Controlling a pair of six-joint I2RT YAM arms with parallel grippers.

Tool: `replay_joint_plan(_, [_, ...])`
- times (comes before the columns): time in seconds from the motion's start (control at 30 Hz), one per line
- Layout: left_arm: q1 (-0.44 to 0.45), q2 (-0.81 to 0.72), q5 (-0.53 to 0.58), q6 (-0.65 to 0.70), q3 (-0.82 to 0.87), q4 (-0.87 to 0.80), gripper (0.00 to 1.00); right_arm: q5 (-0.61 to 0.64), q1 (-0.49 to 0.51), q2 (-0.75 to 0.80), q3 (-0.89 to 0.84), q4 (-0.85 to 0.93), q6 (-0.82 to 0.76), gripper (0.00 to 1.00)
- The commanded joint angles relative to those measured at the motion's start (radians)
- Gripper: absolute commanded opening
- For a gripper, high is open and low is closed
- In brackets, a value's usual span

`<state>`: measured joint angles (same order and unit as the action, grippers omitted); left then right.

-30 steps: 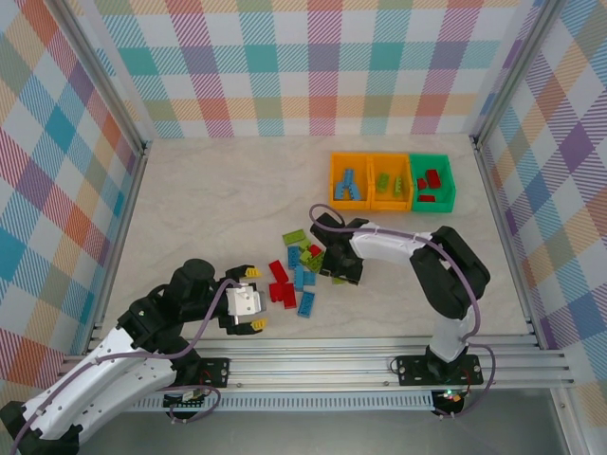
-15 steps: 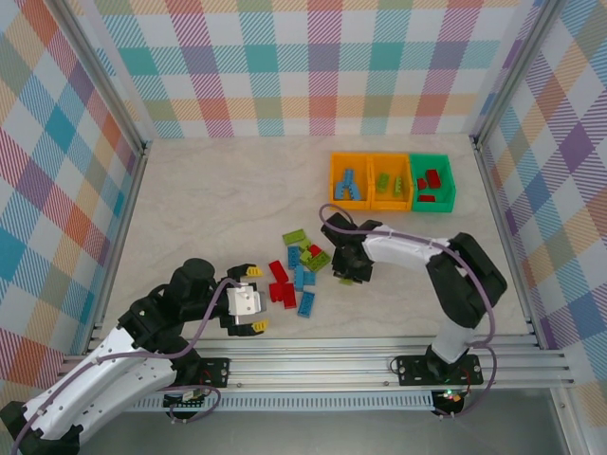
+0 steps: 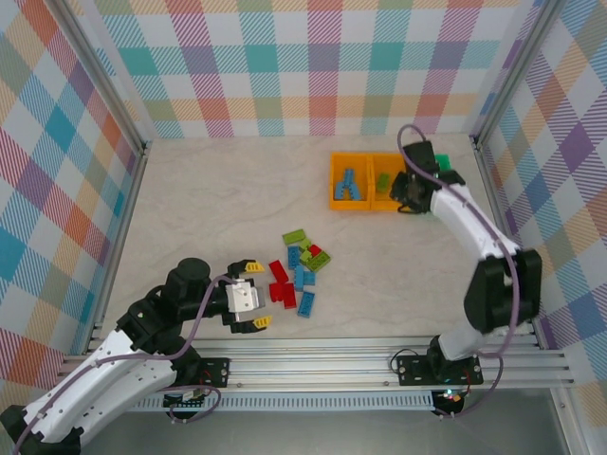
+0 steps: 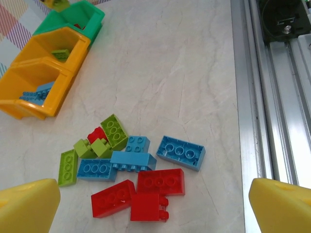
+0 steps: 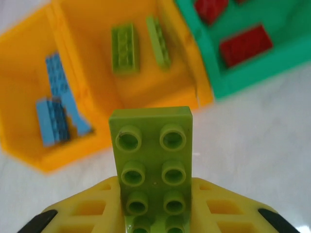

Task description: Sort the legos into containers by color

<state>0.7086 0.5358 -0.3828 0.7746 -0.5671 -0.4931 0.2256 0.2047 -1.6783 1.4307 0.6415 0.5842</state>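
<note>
My right gripper (image 3: 409,191) (image 5: 153,208) is shut on a lime green lego (image 5: 150,155), held over the table just in front of the containers. The left orange bin (image 3: 335,180) (image 5: 19,111) holds blue legos, and the middle orange bin (image 3: 391,203) (image 5: 180,87) holds green ones. Red ones lie in the green bin (image 3: 444,161) (image 5: 214,82), which my right arm partly hides in the top view. Loose blue, red and green legos (image 3: 300,268) (image 4: 131,160) lie in a heap mid-table. Near that heap, my left gripper (image 3: 254,296) (image 4: 154,208) stands open, with nothing in it.
An aluminium rail (image 4: 252,97) runs along the table's near edge. Plaid walls (image 3: 285,66) close in the table at the back and both sides. Bare table (image 3: 218,190) stretches left of the bins and behind the heap.
My right arm has closed on a green lego at the heap and carried it back and right to the bins. The left gripper has hardly moved.
</note>
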Motion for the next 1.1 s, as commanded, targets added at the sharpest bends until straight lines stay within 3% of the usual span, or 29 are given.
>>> replay_joint_plan(0.0, [-0.015, 0.016, 0.031, -0.006, 0.015, 0.011, 1.00, -0.030, -0.030, -0.192, 0.186, 0.037, -0.118, 0.32])
replay_joint_plan(0.07, [-0.022, 0.020, 0.062, -0.004, 0.015, 0.001, 1.00, -0.045, -0.041, -0.293, 0.297, 0.058, -0.123, 0.36])
replay_joint_plan(0.2, [-0.036, 0.000, 0.081, -0.017, 0.025, 0.013, 1.00, -0.066, -0.044, -0.439, 0.478, 0.128, -0.133, 0.57])
replay_joint_plan(0.27, [-0.040, -0.009, 0.081, -0.019, 0.034, 0.022, 1.00, -0.062, -0.045, -0.476, 0.541, 0.178, -0.139, 0.61])
replay_joint_plan(0.4, [-0.047, -0.007, 0.079, -0.024, 0.041, 0.037, 1.00, -0.053, -0.045, -0.433, 0.531, 0.193, -0.165, 0.61])
replay_joint_plan(0.57, [-0.070, 0.016, 0.065, -0.086, 0.024, 0.076, 1.00, -0.115, -0.045, -0.251, 0.350, 0.161, -0.176, 0.62])
replay_joint_plan(0.67, [-0.074, 0.056, 0.091, -0.269, -0.037, 0.113, 1.00, -0.217, -0.044, -0.092, 0.194, 0.149, -0.170, 0.62])
replay_joint_plan(0.73, [-0.074, 0.127, 0.139, -0.485, -0.111, 0.112, 1.00, -0.340, -0.041, 0.035, 0.062, 0.118, -0.166, 0.63])
replay_joint_plan(0.87, [-0.071, 0.304, 0.236, -0.793, -0.232, 0.048, 1.00, -0.586, -0.007, 0.253, -0.142, 0.102, -0.206, 0.68])
replay_joint_plan(1.0, [-0.070, 0.503, 0.447, -1.104, -0.347, -0.051, 0.89, -0.615, 0.116, 0.420, -0.244, 0.173, -0.221, 0.73])
replay_joint_plan(1.07, [-0.070, 0.617, 0.466, -1.170, -0.417, -0.083, 0.86, -0.639, 0.173, 0.461, -0.267, 0.182, -0.208, 0.74])
